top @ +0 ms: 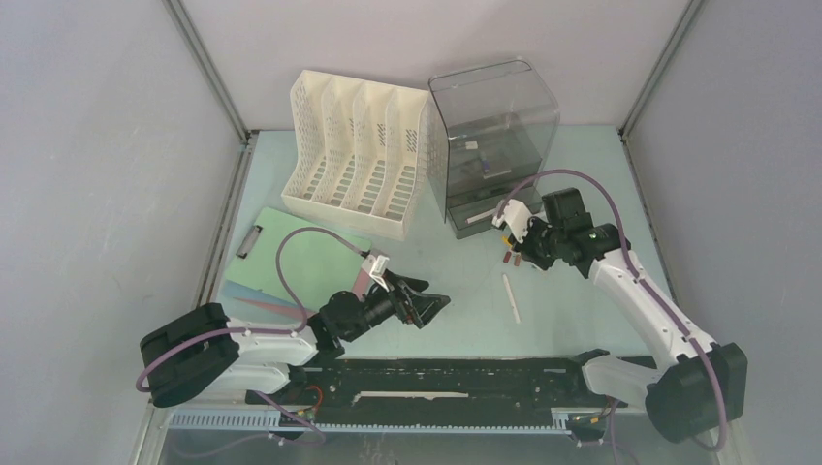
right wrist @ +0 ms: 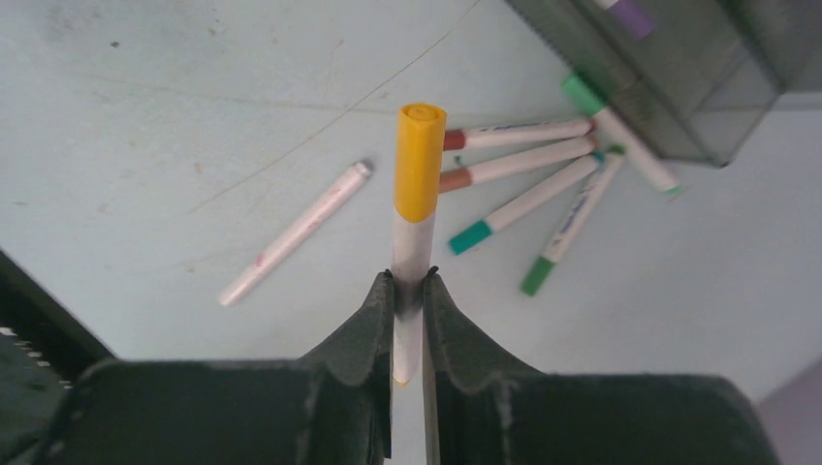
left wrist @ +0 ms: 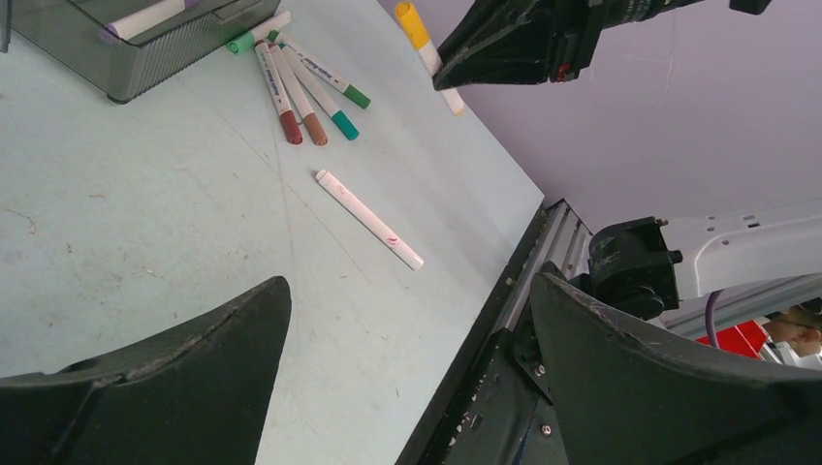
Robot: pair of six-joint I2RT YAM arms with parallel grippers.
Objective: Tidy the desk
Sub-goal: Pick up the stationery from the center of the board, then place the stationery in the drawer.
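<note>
my right jaws are pinched tight on the white barrel of a yellow-capped marker, its cap pointing away from me, held up off the table. the marker's tail end sticks out past the pads, so i can see it. my left jaws are spread wide with nothing between them, hanging low over the near middle of the table; only their two dark tips show in my own wrist view.

the pale mint table fills the whole floor of the cell, edged by rails and grey walls. below my right jaws a plain white stick lies alone; whether it is a pen with no cap i cannot tell. just right of it, loose markers fan out: two with brownish-red caps, one teal, one green, and another green-capped one partly hidden under the edge of the smoked grey box. something white with a purple end sits inside that box, blurred by the tinted wall.

at the far left stands a white file rack, and nearer, a green clipboard, its near corner covered by my left arm.
</note>
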